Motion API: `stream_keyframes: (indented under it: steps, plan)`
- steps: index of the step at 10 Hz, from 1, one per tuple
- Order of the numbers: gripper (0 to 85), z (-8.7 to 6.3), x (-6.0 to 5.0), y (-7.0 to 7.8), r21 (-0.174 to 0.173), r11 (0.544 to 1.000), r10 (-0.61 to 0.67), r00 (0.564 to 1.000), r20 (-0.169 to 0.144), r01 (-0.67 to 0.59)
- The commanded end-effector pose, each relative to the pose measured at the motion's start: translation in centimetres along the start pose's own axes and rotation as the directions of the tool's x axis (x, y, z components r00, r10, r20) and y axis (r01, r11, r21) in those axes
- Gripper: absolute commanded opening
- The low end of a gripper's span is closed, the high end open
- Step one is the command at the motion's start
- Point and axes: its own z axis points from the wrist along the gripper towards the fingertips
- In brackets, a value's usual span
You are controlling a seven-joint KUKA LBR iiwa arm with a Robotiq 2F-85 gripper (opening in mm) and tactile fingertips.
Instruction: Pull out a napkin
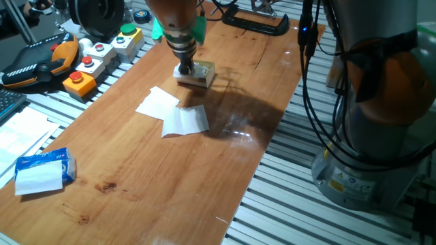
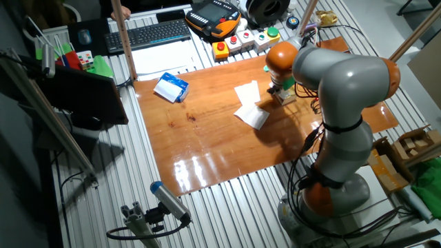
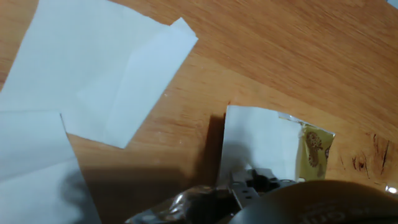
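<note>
Looking down from the hand view, you see the small tan-gold cardboard box (image 3: pixel 314 149) with white napkin paper (image 3: pixel 258 140) at its top, right beneath the two-finger gripper (image 1: pixel 185 69). Its fingers are nearly closed. Two flat white square sheets (image 1: pixel 172 112) lie just beside the box on the wooden table (image 1: pixel 136 190). A blue tissue packet (image 1: pixel 44 170) sits well apart.
</note>
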Motion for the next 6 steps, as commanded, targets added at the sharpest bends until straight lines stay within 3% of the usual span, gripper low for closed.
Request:
stream_keyframes:
  steps: [1, 3, 4, 6]
  plan:
    - [14.3, -0.2, -0.1, -0.1, -0.003, 1.000, 0.001, 1.000, -0.001, -0.001]
    - [26.0, -1.5, -0.7, -0.2, -0.019, 0.999, 0.028, 0.999, -0.022, -0.029]
    - [36.3, -2.2, -1.3, 0.0, -0.016, 0.998, 0.057, 0.998, -0.025, -0.057]
    - [48.7, -2.5, -2.1, 0.5, 0.014, 0.996, 0.090, 0.996, -0.015, -0.090]
